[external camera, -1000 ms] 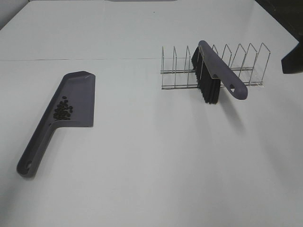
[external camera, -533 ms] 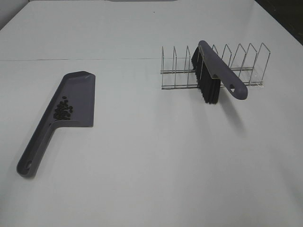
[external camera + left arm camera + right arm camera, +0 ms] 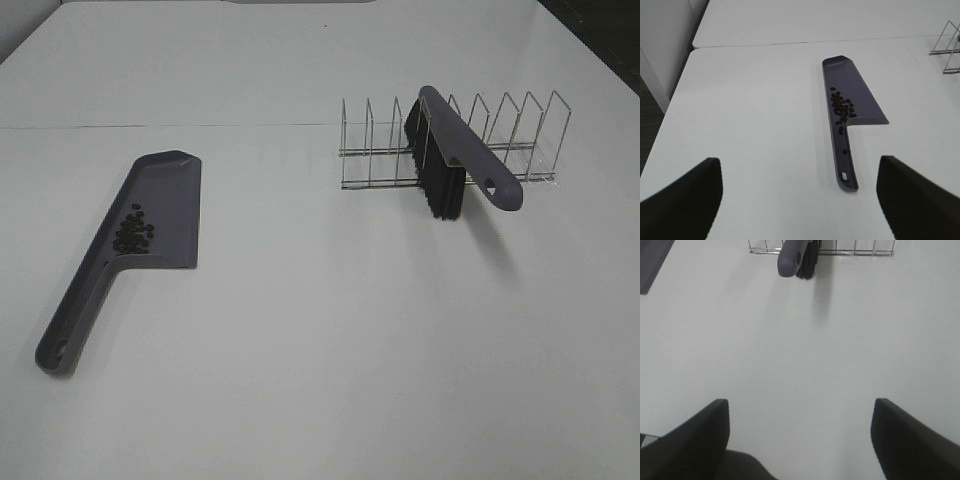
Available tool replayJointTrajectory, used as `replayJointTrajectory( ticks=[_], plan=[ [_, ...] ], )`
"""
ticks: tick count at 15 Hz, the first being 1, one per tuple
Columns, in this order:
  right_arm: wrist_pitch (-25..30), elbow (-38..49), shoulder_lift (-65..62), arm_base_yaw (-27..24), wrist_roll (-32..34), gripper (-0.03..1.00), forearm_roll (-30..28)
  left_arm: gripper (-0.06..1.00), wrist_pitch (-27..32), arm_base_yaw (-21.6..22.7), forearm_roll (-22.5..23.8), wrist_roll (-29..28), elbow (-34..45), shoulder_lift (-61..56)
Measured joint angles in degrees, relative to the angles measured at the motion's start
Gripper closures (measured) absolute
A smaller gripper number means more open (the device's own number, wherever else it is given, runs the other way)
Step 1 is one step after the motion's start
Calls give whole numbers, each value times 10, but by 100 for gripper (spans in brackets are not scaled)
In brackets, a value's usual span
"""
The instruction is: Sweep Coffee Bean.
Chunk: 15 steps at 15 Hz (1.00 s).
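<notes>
Coffee beans [image 3: 132, 232] fill dustpan [image 3: 170, 215] (brush [image 3: 450, 165] racked); both grippers released.

I see one grey plastic dustpan with a long handle [image 3: 150, 215]. On it I count around twenty small dark oval coffee beans [image 3: 132, 232]; the exact number I cannot tell. There is one grey-handled brush with black bristles [image 3: 455, 165], one thin metal wire rack [image 3: 520, 140], and one white table [image 3: 320, 350].
</notes>
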Motion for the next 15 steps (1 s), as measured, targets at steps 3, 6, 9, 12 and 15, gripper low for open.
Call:
replayJointTrajectory(
  ticks=[3, 6, 9, 12, 15],
  plan=[
    [47, 0, -39, 0, 1, 23, -3, 18, 36, 0, 0, 19, -5, 0],
    [60, 0, -76, 0, 1, 24, -3, 18, 77, 0, 0, 25, 2, 0],
    [77, 22, -122, 0, 1, 24, -3, 18, 81, 0, 0, 26, 3, -1],
    [77, 22, -159, 0, 1, 24, -3, 18, 81, 0, 0, 26, 3, -1],
    [78, 22, -191, 0, 1, 24, -7, 18, 81, 0, 0, 26, 3, -1]
  ],
)
